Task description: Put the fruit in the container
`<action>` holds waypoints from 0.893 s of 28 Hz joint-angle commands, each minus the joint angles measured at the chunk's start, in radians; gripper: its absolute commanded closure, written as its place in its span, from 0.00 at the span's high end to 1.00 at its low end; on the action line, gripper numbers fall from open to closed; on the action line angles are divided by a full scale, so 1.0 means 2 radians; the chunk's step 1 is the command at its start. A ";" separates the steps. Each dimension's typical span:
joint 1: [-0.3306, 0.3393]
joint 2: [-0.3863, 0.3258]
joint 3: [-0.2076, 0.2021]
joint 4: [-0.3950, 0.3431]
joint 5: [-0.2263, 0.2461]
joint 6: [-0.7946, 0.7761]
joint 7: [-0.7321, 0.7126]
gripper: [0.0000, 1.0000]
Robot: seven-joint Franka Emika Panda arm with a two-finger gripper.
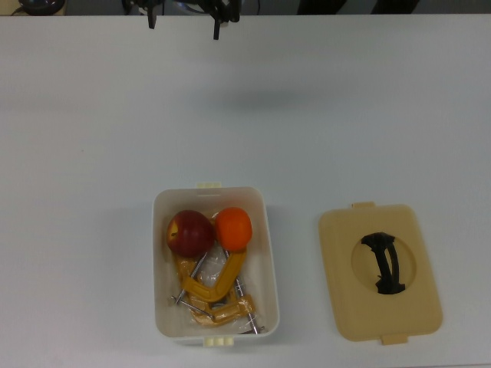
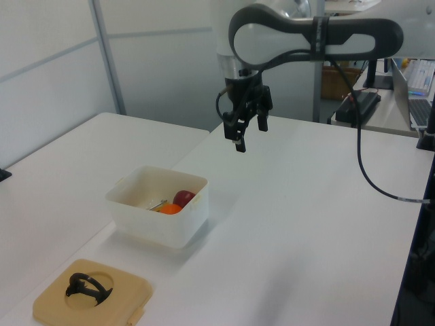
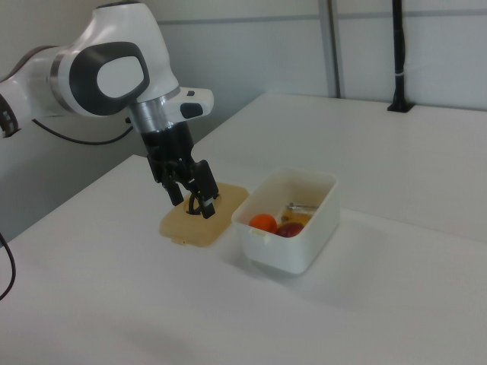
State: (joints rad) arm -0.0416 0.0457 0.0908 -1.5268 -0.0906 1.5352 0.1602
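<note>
1. The container (image 1: pixel 268 230) is plain white, with small cream tabs on its short ends.
2. The apple (image 1: pixel 189 234) is dark red with a yellow patch on the top view's left side.
3. The mandarin (image 1: pixel 233 228) is bright, even orange.
4. The clamps (image 1: pixel 211 295) beneath the fruit are mustard yellow with grey metal screws.
5. The lid (image 1: pixel 380 272) is flat tan — its handle (image 1: pixel 383 263) is black.
6. The table (image 1: pixel 368 123) is pale grey-white, unpatterned.
7. The arm (image 3: pixel 114 72) is white with dark grey bands — the gripper (image 2: pixel 249 128) is black.
</note>
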 commanded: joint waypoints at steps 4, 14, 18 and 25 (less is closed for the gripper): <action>-0.018 -0.012 -0.003 -0.014 0.030 0.000 -0.039 1.00; -0.018 -0.010 -0.006 -0.017 0.041 0.039 -0.066 1.00; -0.018 -0.009 -0.006 -0.018 0.042 0.044 -0.066 1.00; -0.018 -0.008 -0.007 -0.017 0.045 0.043 -0.066 1.00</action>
State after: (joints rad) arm -0.0779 0.0414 0.0907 -1.5362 -0.0300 1.5922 0.0602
